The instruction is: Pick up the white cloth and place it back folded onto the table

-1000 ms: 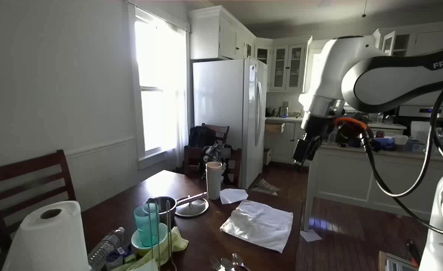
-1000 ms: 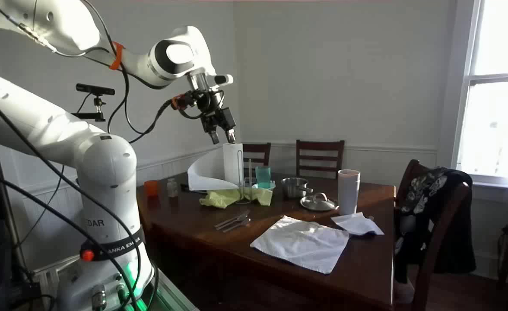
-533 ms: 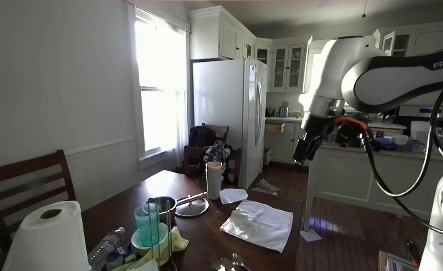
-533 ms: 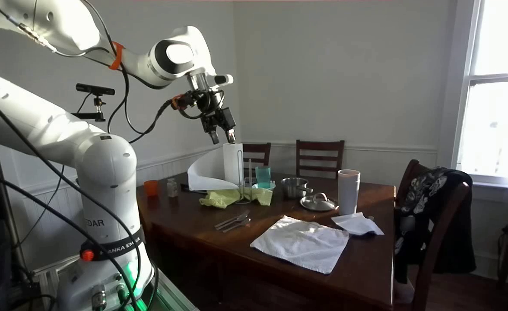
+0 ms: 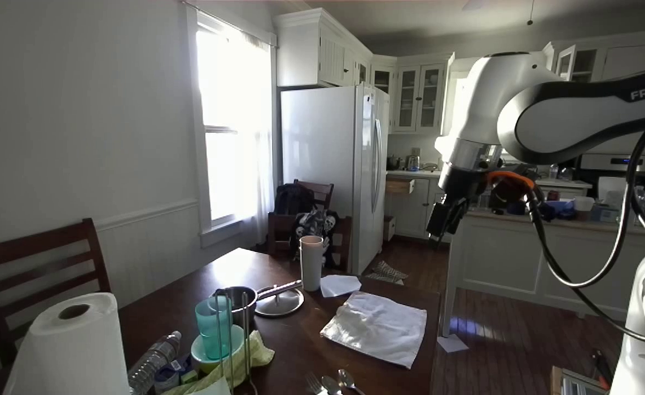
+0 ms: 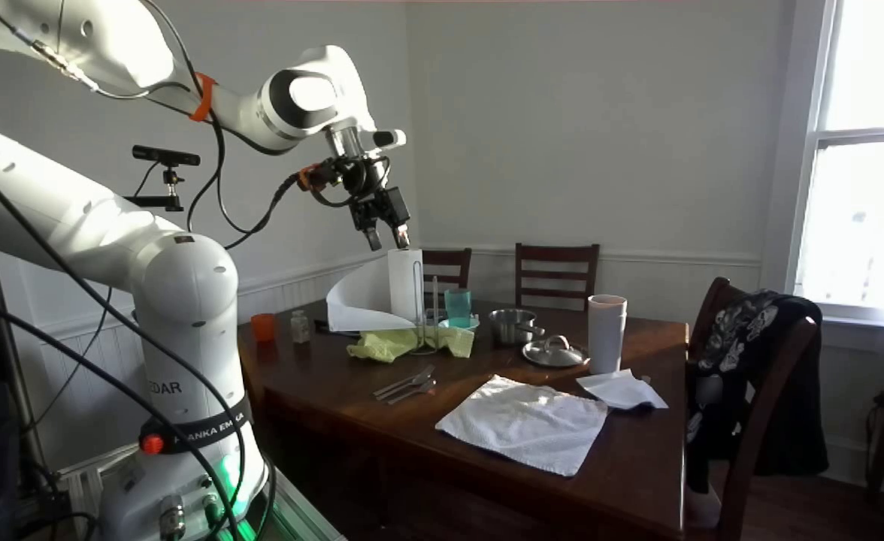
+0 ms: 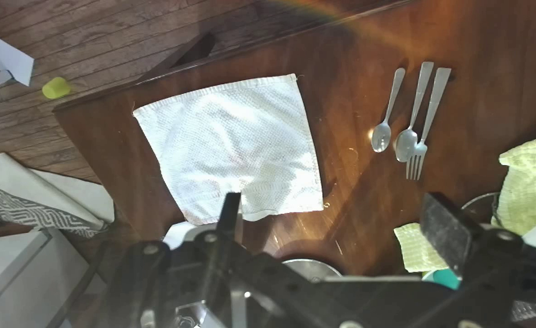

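Note:
The white cloth (image 5: 377, 329) lies spread in one flat, slightly wrinkled square on the dark brown table (image 5: 295, 351). In an exterior view the cloth (image 6: 528, 424) lies near the front edge of the table (image 6: 322, 383). In the wrist view the cloth (image 7: 236, 146) is fully visible except for a small part of its lower edge behind a finger. My gripper (image 7: 335, 200) is open and empty, its fingers wide apart. In both exterior views the gripper (image 6: 388, 242) (image 5: 437, 238) hangs well above the table, apart from the cloth.
Two spoons and a fork (image 7: 407, 132) lie beside the cloth. A white cup (image 6: 606, 334), a white paper sheet (image 6: 622, 389), a pot lid (image 6: 555, 352), a pot (image 6: 512, 327), yellow cloth (image 6: 384, 346) and a paper towel roll (image 6: 404, 289) also stand or lie on the table.

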{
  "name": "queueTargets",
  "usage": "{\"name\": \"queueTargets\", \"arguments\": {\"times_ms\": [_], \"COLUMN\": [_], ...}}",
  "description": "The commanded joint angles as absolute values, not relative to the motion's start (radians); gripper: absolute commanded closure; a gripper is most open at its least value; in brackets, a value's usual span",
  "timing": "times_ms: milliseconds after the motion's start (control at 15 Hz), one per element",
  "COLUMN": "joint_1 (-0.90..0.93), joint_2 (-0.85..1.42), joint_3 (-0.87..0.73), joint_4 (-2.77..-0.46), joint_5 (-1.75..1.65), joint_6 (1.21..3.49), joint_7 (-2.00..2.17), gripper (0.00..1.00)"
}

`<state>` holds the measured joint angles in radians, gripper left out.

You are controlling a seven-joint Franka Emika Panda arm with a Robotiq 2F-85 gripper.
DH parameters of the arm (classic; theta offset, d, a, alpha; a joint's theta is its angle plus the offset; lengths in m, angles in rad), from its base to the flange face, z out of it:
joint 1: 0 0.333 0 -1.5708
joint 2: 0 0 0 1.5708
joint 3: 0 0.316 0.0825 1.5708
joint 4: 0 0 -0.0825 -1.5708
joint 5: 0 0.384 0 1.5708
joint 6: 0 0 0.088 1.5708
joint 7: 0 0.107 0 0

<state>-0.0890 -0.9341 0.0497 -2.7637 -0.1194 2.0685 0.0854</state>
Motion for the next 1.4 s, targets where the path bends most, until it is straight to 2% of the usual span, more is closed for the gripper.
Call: {"name": "queueTargets", "arguments": {"times_ms": [0,867,1333], "joint_1": [-0.083,-0.091,-0.164], "joint_2": [-0.933,-0.905,-0.713], "joint_3": [0.045,0.023,-0.059], "joint_4": [-2.761,-2.745,-2.745], "joint_5": [-0.124,-0.117,-0.116], "joint_6": [2.065,2.070,2.290], "joint_7": [0.090,0.083,0.103], "gripper": [0.00,0.00,0.00]}}
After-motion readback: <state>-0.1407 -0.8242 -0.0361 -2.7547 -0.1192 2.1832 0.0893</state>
